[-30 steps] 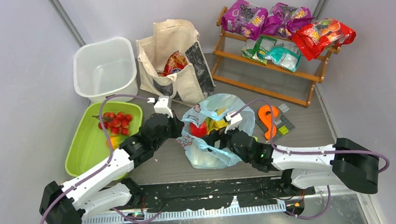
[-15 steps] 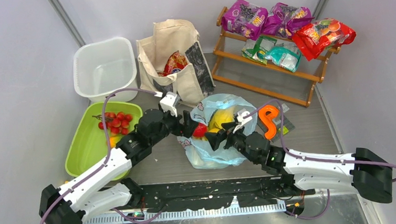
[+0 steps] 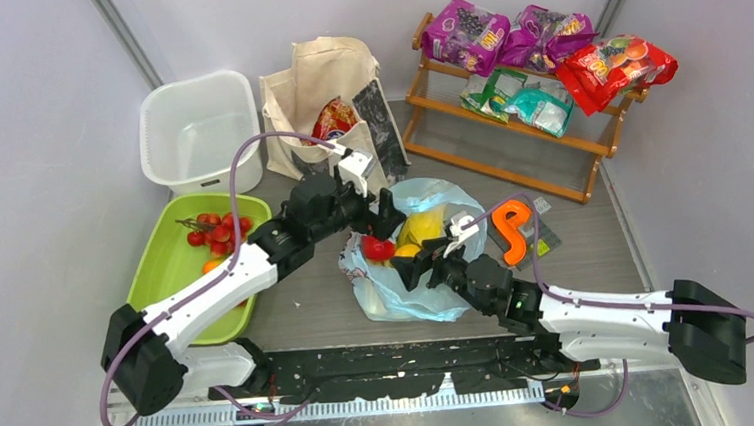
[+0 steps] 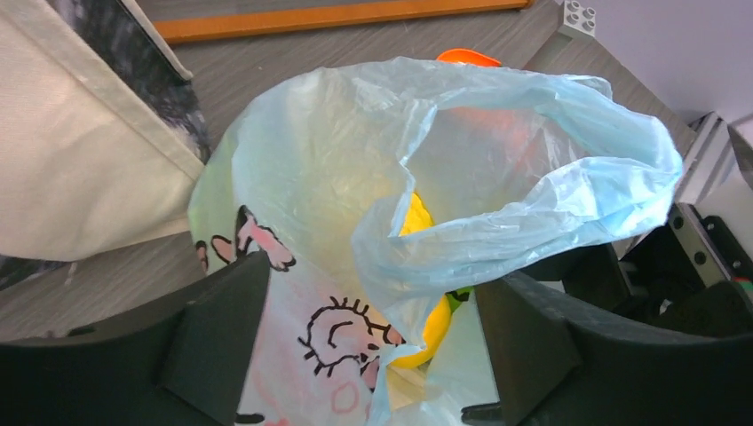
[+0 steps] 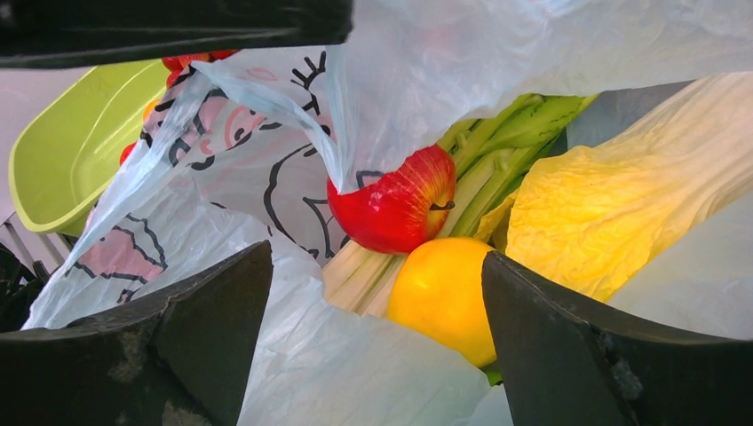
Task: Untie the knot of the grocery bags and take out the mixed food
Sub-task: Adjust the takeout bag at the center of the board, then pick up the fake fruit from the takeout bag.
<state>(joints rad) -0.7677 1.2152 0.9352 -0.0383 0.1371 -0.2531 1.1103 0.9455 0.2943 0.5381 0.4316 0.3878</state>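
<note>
The light-blue plastic bag [image 3: 399,294] lies mid-table with its mouth open; no knot shows, and a loose handle loop [image 4: 542,160] hangs free. Inside are a red apple [image 5: 395,204], a yellow fruit [image 5: 439,297], green-white stalks [image 5: 479,164] and a yellow leafy vegetable [image 5: 604,209]. My left gripper [image 3: 373,218] [image 4: 373,306] stands open over the bag's far-left rim, with plastic between its jaws but not pinched. At the near rim my right gripper [image 3: 425,266] [image 5: 377,306] is open, facing the fruit. The cream canvas tote [image 3: 316,87] stands behind with a red snack packet [image 3: 334,119] inside.
A green tray [image 3: 162,283] with small red fruits [image 3: 216,234] lies at the left, a white tub [image 3: 197,130] behind it. A wooden rack [image 3: 510,159] at the back right holds purple, teal and red packets. An orange S-shaped piece [image 3: 511,229] lies right of the bag.
My left gripper has opened, let go of the bag's edge and swung up and rightwards over the far rim. The right arm rose a little and stayed open.
</note>
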